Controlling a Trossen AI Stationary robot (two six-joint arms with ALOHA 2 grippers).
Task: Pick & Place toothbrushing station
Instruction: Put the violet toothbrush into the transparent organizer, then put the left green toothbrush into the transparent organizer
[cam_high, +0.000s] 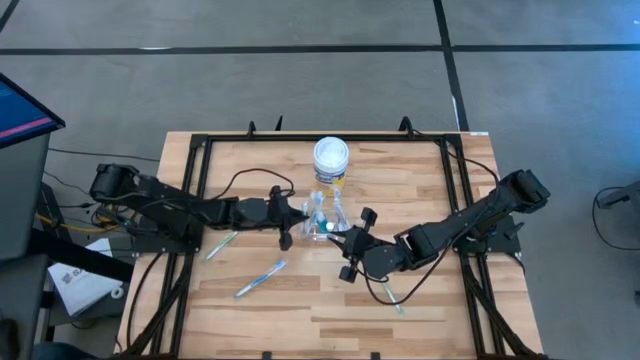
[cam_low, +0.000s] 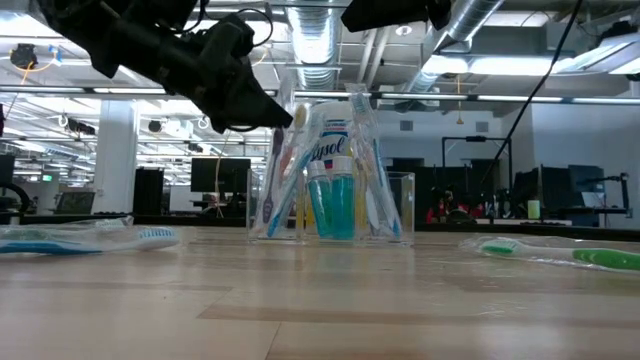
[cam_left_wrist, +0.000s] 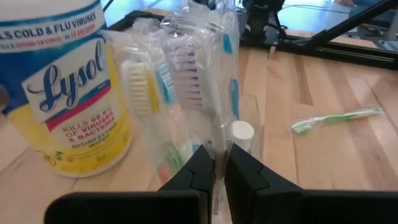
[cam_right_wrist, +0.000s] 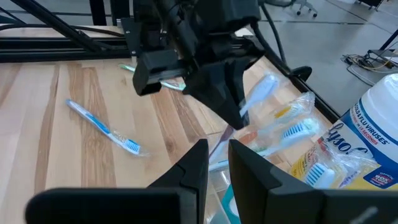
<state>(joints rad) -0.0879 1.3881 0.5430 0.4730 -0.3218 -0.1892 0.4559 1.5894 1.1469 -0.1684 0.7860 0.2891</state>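
Clear cup (cam_high: 322, 222) sits mid-table, just below the yellow Lysol jar (cam_high: 331, 160) in the high view; can't tell if they touch. Cup is packed w/ wrapped toothbrushes (cam_low: 300, 165) standing upright, bristles up, plus a teal tube (cam_low: 331, 205) in the middle, seen in the low view.

Left gripper (cam_high: 292, 222) is at the cup's left side, center of the high frame. Left wrist cam: jaws pinched nearly together, only a thin slit between the fingers (cam_left_wrist: 199, 171), w/ clear toothbrush wrap running down into that slit. Looks clamped on one wrapped brush in the cup, can't say which one.

Right gripper (cam_high: 352, 245) is just right of and below the cup in the high view, tips pointed at it. Right wrist cam: fingers (cam_right_wrist: 194, 165) stand a narrow gap apart, right over the cup rim. Can't tell if it grips anything.

Loose brushes on table (cam_high: 420, 190):
- blue-white one (cam_high: 262, 279) lower left of center, high view
- another (cam_high: 221, 245) further left, beside the left arm
- green one (cam_high: 385, 293) under the right arm, lower right; also at right edge of low view
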